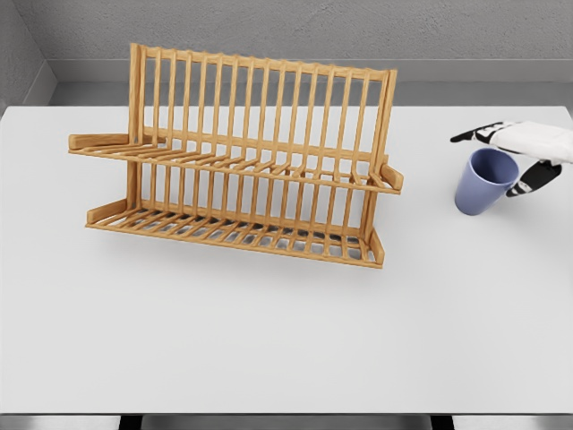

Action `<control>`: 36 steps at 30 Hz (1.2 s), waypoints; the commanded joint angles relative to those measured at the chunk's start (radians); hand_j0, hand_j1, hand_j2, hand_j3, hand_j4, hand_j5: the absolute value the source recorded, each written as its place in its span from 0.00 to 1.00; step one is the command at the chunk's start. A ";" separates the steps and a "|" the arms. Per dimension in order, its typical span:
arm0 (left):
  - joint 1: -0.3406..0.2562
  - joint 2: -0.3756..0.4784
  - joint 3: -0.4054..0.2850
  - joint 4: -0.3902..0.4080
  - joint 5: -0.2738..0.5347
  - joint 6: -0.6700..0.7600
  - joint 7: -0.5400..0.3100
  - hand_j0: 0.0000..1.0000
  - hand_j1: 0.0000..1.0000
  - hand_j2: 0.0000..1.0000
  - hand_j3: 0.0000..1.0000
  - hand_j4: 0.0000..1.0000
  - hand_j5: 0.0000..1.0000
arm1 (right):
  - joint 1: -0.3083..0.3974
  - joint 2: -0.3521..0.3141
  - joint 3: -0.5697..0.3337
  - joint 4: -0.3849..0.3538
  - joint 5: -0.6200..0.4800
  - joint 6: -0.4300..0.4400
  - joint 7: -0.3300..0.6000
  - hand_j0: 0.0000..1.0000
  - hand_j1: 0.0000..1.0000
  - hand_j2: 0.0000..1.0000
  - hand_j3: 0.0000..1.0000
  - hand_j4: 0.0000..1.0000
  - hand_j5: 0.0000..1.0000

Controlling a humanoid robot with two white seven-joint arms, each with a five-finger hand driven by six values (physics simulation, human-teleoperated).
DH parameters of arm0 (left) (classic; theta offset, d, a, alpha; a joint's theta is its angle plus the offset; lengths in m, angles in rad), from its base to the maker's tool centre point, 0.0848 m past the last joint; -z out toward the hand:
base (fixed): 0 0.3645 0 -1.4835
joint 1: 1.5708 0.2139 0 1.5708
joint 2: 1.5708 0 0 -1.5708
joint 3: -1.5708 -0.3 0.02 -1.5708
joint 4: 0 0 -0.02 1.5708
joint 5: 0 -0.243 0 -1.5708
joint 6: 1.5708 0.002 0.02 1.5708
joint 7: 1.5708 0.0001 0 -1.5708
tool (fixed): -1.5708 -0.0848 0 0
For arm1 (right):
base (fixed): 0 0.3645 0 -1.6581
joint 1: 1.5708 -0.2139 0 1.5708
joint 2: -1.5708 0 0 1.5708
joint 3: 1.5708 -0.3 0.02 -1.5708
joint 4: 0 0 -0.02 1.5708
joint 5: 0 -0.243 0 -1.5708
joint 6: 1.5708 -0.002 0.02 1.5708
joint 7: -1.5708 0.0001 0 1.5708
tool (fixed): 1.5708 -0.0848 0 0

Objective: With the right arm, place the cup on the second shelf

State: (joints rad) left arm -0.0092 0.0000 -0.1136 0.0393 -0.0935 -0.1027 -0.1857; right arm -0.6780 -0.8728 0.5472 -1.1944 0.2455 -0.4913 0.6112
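Note:
A blue cup (482, 184) is at the right of the white table, tilted with its mouth turned up and to the right. My right hand (494, 161) comes in from the right edge and is open around the cup. Its black fingers (479, 134) reach over the far side of the rim, and the thumb (534, 179) is at the near right side. A wooden two-tier dish rack (242, 161) stands left of centre. Its upper shelf (242, 165) of slats lies about a hand's width left of the cup, with the lower shelf (237, 231) beneath.
The rack's tall slatted back (260, 90) rises behind both shelves. A grey wall (286, 36) runs along the table's far edge. Bare tabletop (286, 340) spreads in front of the rack and between rack and cup.

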 commanded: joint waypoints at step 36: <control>0.000 0.000 0.000 -0.001 0.000 0.000 0.000 1.00 1.00 1.00 1.00 1.00 1.00 | -0.023 -0.018 0.008 -0.039 0.002 -0.001 0.000 0.70 0.70 0.70 0.70 0.70 0.70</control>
State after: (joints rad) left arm -0.0092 0.0000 -0.1135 0.0391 -0.0935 -0.1027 -0.1857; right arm -0.7010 -0.8845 0.5576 -1.2185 0.2509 -0.4951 0.6112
